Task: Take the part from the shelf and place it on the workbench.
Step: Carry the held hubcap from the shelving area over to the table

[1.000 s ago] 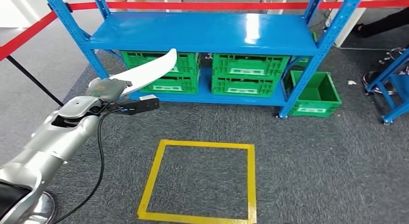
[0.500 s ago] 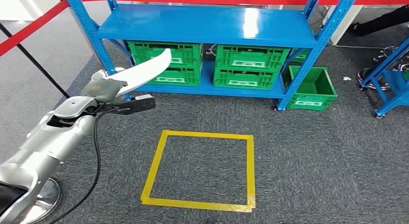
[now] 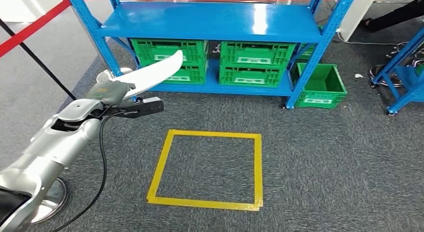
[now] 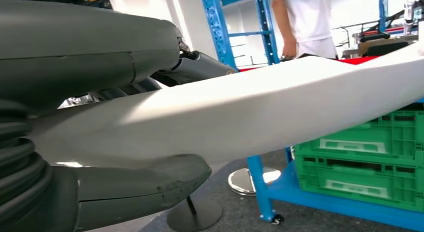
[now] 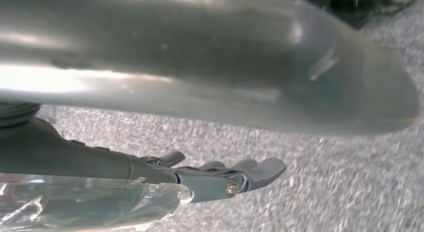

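Crates (image 3: 257, 62): four green ones stacked in pairs under the blue shelf (image 3: 210, 22), a fifth open on the floor beside its right post. Broad carpet lies around the yellow square (image 3: 207, 169). The left hand (image 3: 107, 94) clamps one long, white, curved part (image 3: 150, 74), raised before the shelf. The right hand (image 5: 220, 177) hangs over carpet, fingers loosely extended, holding nothing.

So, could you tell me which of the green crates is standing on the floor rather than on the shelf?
The open green crate beside the blue rack's right front post; the other crates sit stacked on the rack's bottom shelf.
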`<state>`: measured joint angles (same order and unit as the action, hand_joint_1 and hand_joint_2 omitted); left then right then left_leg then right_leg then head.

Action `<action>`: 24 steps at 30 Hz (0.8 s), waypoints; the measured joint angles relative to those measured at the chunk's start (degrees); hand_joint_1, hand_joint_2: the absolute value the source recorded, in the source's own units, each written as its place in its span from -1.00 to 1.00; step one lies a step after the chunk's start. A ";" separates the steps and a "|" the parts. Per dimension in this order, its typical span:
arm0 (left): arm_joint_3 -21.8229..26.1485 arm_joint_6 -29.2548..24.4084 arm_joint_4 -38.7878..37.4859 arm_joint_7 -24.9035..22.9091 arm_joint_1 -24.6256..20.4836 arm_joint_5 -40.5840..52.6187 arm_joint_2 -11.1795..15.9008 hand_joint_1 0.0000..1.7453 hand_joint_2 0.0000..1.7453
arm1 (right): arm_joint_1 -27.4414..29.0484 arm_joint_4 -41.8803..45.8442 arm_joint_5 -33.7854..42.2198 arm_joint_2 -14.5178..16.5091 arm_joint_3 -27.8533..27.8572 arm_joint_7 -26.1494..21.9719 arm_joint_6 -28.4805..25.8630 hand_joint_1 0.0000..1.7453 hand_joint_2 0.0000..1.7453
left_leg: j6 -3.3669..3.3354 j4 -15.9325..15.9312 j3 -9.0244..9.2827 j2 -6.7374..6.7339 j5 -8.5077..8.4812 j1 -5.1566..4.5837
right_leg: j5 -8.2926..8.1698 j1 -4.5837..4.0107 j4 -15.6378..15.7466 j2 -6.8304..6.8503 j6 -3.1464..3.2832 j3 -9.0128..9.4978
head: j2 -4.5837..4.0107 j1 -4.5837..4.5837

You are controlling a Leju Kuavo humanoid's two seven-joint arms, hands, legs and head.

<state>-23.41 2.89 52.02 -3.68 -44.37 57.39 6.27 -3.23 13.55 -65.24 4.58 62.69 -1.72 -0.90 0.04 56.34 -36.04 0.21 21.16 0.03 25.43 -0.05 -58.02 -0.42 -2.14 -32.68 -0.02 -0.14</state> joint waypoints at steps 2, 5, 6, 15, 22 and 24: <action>0.00 0.00 0.00 0.01 -0.01 -0.01 -0.01 1.00 1.00 | 0.02 0.00 0.02 -0.01 0.02 -0.01 0.02 -1.00 -1.00 | 0.77 -0.47 -0.14 0.00 -0.66 0.06 | -0.38 -0.05 -0.01 -0.07 0.35 -0.46 | 0.00 0.03; -0.08 0.06 -0.10 0.01 -0.07 -0.11 -0.26 1.00 1.00 | 0.10 0.00 0.22 -0.01 0.07 -0.01 0.25 -1.00 -1.00 | 1.22 -0.92 -0.39 -0.01 -1.35 0.09 | -0.80 -0.07 -0.03 -0.09 0.58 -1.00 | 0.00 0.02; -0.13 0.11 -0.18 0.01 -0.14 -0.15 -0.44 1.00 1.00 | 0.11 0.00 0.37 -0.01 0.10 -0.01 0.41 -1.00 -1.00 | 1.33 -1.00 -0.49 -0.01 -1.50 0.10 | -0.91 -0.08 -0.04 -0.08 0.62 -1.14 | 0.00 0.02; -0.98 0.35 -1.25 0.01 -0.91 -0.26 -1.94 1.00 1.00 | 0.11 0.00 0.10 -0.17 0.52 0.05 1.87 -1.00 -1.00 | 1.55 -1.06 -1.16 0.00 -2.02 0.16 | -1.42 -0.11 -0.09 -0.07 0.52 -1.77 | 0.00 -0.01; -1.35 0.35 -1.91 0.16 -1.01 -0.44 -1.97 1.00 1.00 | 0.15 0.00 -1.00 -0.22 0.52 -0.25 1.57 -1.00 -1.00 | 1.00 -0.66 -1.76 0.01 -1.96 -0.12 | -1.67 0.17 -0.03 -0.04 0.05 -2.09 | 0.00 0.00; -1.35 0.35 -1.96 0.16 -1.01 -0.45 -1.97 1.00 1.00 | 0.17 0.00 -1.09 -0.23 0.52 -0.25 1.53 -1.00 -1.00 | 0.72 -0.45 -1.91 0.01 -1.86 -0.21 | -1.67 0.26 -0.02 -0.03 -0.16 -2.11 | 0.00 0.00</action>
<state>-24.76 3.23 50.06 -3.52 -45.38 56.94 4.31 -3.06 13.55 -66.33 4.35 63.21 -1.97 0.63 0.76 55.89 -37.95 0.22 19.30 -0.18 23.76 0.20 -58.04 -0.44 -2.31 -34.79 -0.02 -0.13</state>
